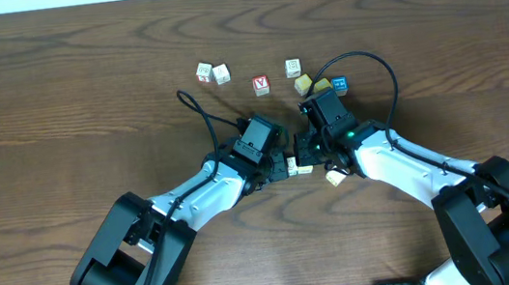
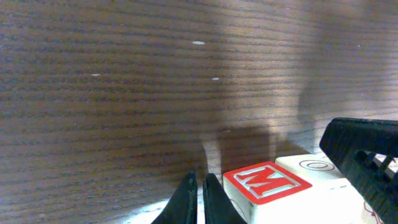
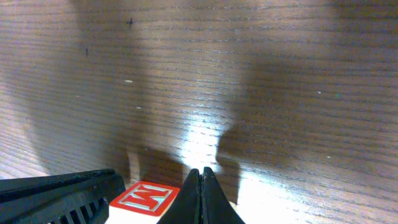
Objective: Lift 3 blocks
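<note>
On the wooden table [image 1: 51,70] the two grippers meet near the middle. The left gripper [image 2: 199,193] and the right gripper [image 3: 200,190] are each pinched shut on nothing, beside a red-lettered block [image 2: 267,183]. The white block [image 1: 293,67], yellow block [image 1: 303,84] and cream block [image 1: 322,85] sit untouched just beyond the right gripper. Lifting seems not yet begun; next, a gripper must open and reach one.
</note>
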Action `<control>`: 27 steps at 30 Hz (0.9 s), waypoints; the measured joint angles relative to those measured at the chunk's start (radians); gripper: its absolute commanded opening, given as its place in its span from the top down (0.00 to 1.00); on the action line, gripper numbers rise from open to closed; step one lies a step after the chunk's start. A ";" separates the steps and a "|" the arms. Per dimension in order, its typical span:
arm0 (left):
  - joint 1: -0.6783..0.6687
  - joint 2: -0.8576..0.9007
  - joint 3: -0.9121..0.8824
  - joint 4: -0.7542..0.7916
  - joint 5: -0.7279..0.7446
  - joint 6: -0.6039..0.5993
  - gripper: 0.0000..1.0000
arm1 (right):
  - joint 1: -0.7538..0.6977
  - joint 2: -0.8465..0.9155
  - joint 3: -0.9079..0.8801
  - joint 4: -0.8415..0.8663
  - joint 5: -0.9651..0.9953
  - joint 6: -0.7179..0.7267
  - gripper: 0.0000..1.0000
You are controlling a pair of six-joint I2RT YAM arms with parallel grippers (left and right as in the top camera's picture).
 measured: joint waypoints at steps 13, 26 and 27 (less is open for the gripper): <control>0.000 0.000 0.000 0.018 0.026 0.015 0.93 | -0.003 0.000 0.019 -0.019 0.000 0.000 0.99; 0.000 0.000 0.000 0.023 0.029 0.016 0.93 | -0.097 0.000 0.055 -0.188 0.010 0.016 0.99; 0.000 0.000 0.000 0.023 0.029 0.016 0.93 | -0.096 0.000 0.055 -0.190 0.004 0.017 0.99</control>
